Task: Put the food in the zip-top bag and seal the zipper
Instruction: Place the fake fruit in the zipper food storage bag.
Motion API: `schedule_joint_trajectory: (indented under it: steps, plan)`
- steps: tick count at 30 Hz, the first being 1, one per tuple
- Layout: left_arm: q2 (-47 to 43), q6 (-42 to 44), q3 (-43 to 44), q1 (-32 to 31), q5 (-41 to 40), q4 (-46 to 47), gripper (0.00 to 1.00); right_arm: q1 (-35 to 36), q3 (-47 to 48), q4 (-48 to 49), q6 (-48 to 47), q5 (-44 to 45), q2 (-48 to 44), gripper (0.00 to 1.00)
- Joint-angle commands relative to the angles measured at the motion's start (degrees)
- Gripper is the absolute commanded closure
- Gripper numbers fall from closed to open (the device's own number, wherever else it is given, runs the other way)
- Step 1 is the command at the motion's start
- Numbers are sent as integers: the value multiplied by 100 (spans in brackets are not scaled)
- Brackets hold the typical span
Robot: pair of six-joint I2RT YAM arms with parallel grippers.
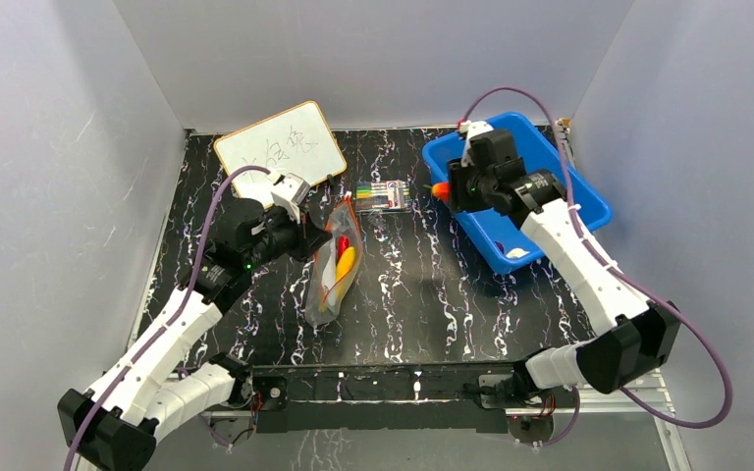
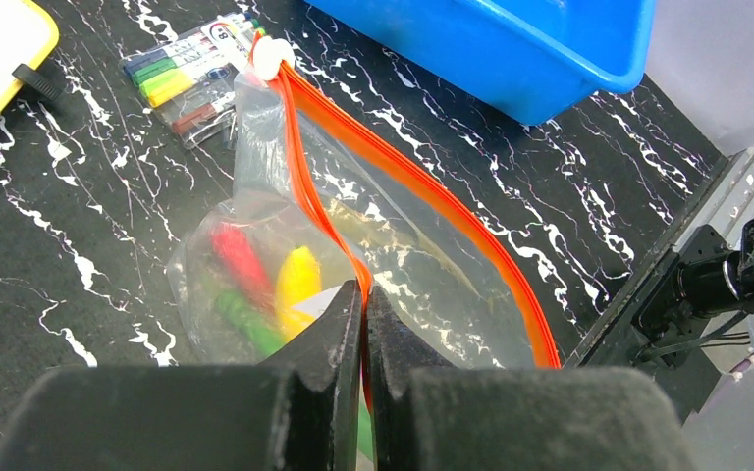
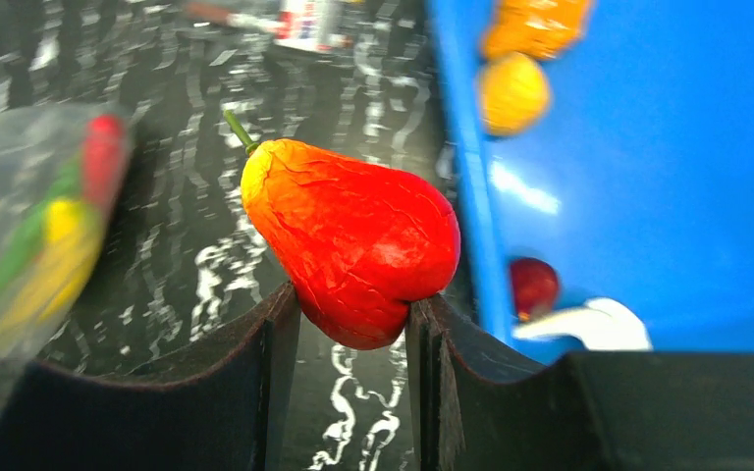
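While left pincer (image 2: 365,324) tight on zipper (image 2: 304,177), right pincer (image 3: 355,299) aloft around red fruit (image 3: 353,221).

The top camera sits high behind both arm bases, looking down and forward over the whole black table (image 1: 432,294). The left wrist camera looks close over the left gripper (image 2: 365,292) at the zip-top bag (image 2: 403,235), toward the marker pack (image 2: 191,69) and blue tub (image 2: 511,49); the right wrist camera, nearer and blurrier, looks over the right gripper (image 3: 353,299) along the tub's wall to that same bag.
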Motion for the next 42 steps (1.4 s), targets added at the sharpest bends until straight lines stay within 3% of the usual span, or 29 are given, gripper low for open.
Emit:
schedule_joint_trajectory:
  steps: [1, 12, 25, 29, 32, 38, 42]
  plan:
    - [68, 26, 384, -14, 13, -69, 100, 696, -75, 723, -254, -573, -366, 71]
    - [309, 102, 915, -14, -36, -777, 100, 2092, -314, 2163, -412, -1485, -692, 71]
    - [135, -94, 757, -14, 268, -615, 100, 2383, -1094, 3378, -673, -3542, -570, 68]
    - [74, -106, 763, -9, 409, -598, 100, 2385, -1352, 3636, -675, -3600, -527, 68]
    - [20, -129, 730, -12, 534, -548, 100, 2385, -1461, 3452, -952, -3585, -471, 67]
    - [-49, -155, 772, -13, 761, -580, 100, 2384, -1269, 2204, -2127, -3204, -298, 62]
    - [-18, -77, 791, -8, 1040, -638, 100, 2385, -788, 1801, -2215, -3083, 2, 60]
